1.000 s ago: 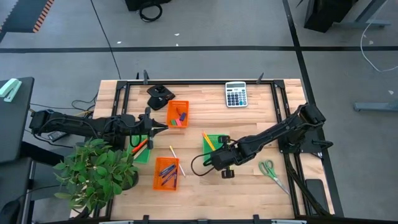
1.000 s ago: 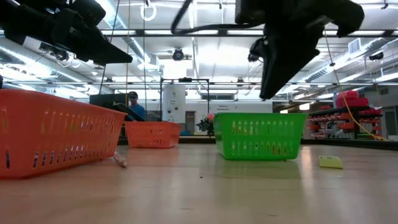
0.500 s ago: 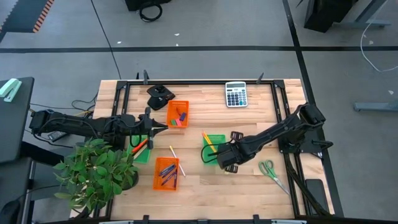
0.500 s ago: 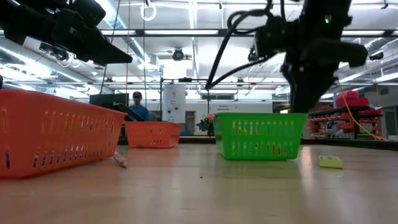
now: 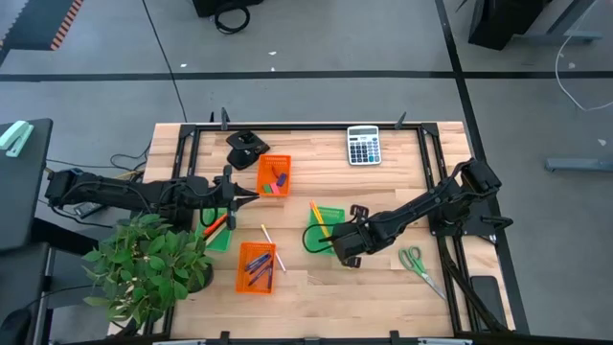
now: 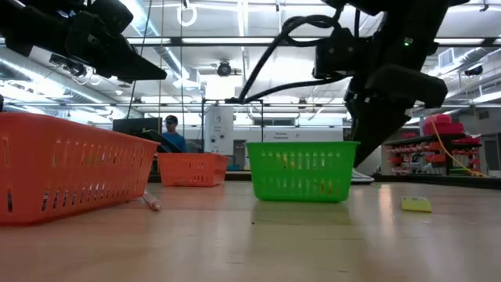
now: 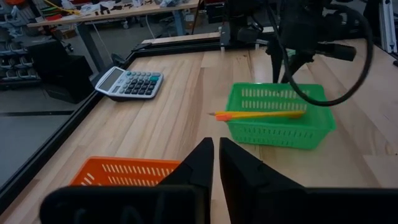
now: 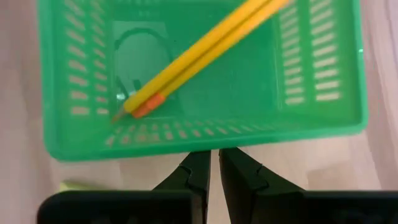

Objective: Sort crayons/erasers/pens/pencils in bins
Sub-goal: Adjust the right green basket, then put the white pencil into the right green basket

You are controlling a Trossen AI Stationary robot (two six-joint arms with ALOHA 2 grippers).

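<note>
On the pale wooden table [image 5: 383,187], framed by black rails, stand two bright orange slotted plastic trays [image 5: 274,175] [image 5: 256,267], two bright green slotted plastic trays [image 5: 327,228], a grey calculator [image 5: 363,145], green-handled scissors [image 5: 415,260] and a leafy potted plant [image 5: 151,266]. Behind the table lies a lit workshop where a person [image 6: 166,129] sits far off. Two long yellow pencils [image 8: 199,56] lie slanted in one green tray, their tips over its rim. The right gripper [image 8: 210,165] hovers just at that tray's near wall, its fingers nearly together, gripping nothing; its arm reaches in low from the table's right edge. The left gripper [image 7: 215,163], fingers almost closed and empty, hangs beside the far orange tray, arm stretched level from the left.
</note>
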